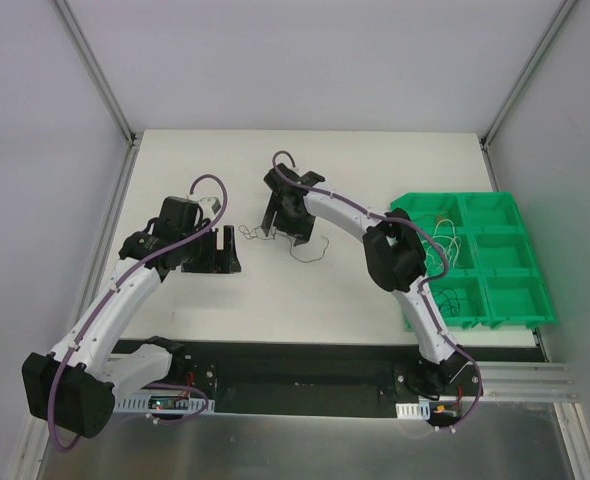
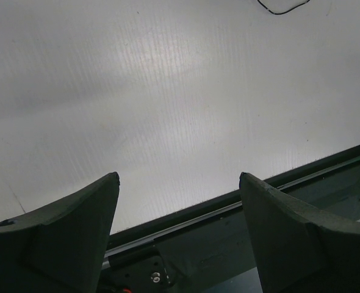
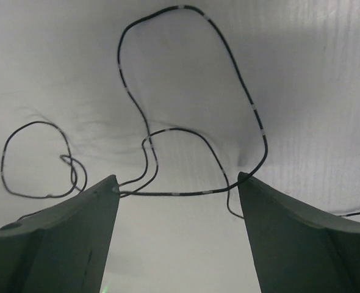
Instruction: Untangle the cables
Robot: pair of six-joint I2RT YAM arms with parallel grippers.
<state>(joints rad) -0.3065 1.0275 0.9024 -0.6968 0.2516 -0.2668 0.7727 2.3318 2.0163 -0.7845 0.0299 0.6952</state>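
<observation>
A thin dark cable (image 3: 254,108) with pale marks lies in loose loops on the white table. One strand runs across between my right gripper's (image 3: 177,183) open fingertips, touching or just under them. In the top view the right gripper (image 1: 285,236) stands over this cable (image 1: 311,256) at the table's middle. My left gripper (image 1: 215,262) is open and empty to the left of it. In the left wrist view the left gripper (image 2: 179,177) points at the table's near edge, and only a short piece of dark cable (image 2: 284,11) shows at the top right.
A green compartment tray (image 1: 520,215) stands at the right edge of the table, with more thin whitish and dark wires (image 1: 445,248) in its left compartments. The black base rail (image 2: 241,244) runs along the near edge. Grey walls close in the table.
</observation>
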